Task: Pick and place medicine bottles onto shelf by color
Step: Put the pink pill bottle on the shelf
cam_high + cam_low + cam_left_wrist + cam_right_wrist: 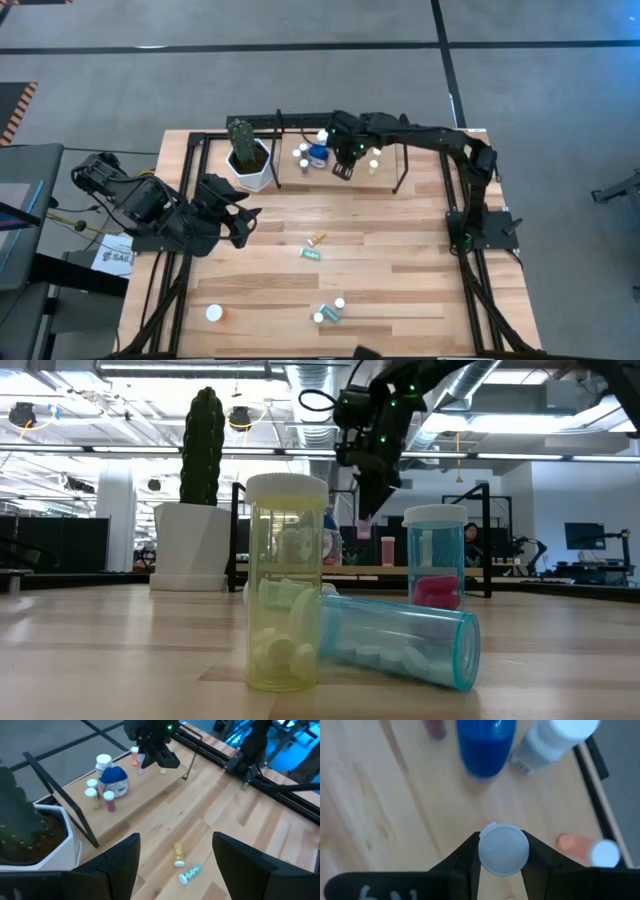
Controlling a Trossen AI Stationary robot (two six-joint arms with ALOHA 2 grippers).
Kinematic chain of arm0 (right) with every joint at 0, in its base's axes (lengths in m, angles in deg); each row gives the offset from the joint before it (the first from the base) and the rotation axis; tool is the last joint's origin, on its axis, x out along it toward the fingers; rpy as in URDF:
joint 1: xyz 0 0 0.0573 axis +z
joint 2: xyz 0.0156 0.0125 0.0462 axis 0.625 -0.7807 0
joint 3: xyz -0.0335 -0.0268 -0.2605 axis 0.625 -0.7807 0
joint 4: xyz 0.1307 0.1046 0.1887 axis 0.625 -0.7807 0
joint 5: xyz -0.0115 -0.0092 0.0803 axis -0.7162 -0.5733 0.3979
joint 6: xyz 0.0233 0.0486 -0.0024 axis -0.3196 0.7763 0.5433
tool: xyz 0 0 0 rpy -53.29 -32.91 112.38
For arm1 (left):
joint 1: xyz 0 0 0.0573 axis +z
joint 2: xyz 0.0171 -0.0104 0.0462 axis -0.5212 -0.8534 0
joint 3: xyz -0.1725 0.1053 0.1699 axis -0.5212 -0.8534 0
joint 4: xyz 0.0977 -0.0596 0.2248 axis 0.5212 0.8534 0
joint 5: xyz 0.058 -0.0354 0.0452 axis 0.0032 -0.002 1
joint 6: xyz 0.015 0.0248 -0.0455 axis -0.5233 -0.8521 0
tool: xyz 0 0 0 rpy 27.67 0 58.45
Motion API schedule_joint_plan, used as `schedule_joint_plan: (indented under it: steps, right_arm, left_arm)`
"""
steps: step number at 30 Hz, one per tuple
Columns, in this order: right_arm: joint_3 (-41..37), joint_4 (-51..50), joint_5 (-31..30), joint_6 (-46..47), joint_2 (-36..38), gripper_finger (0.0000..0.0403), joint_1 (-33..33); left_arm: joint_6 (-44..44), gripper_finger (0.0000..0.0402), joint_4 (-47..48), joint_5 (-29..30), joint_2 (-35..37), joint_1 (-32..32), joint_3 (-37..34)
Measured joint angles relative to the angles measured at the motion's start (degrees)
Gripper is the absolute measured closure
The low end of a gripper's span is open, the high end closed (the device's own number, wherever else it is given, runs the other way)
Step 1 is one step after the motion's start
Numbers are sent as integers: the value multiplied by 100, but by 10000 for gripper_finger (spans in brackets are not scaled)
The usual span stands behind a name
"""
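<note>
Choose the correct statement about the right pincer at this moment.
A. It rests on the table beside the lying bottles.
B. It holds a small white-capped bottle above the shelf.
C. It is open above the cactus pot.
B: the right wrist view shows the right pincer closed around a small white-capped bottle over the shelf.

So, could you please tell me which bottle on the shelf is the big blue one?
The rounded blue bottle with the white label, far bulkier than the slim bottles beside it.
</note>
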Motion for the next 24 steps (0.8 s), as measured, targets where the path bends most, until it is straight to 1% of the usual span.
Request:
schedule_joint_plan:
  steps: [5, 8, 9, 15, 16, 24]
  right_arm:
    - [0, 296, 34, -319, -4, 278, -341]
    - [2, 455, 32, -476, -176, 276, -493]
    - [-11, 367, 78, -521, -219, 275, -558]
    - [-11, 390, 124, -813, -604, 274, -630]
    - [-11, 520, 132, -838, -646, 274, -637]
    - [-5, 950, 128, -1240, -658, 273, -765]
  left_arm:
    - [4, 167, 0, -2, 0, 310, 0]
    - [4, 167, -2, 1, 0, 474, 0]
    - [4, 167, -3, 1, 0, 521, 0]
    - [34, 167, -18, 0, 0, 734, 0]
    - [36, 167, -20, -2, 0, 763, 0]
    - [45, 167, -20, -16, 0, 945, 0]
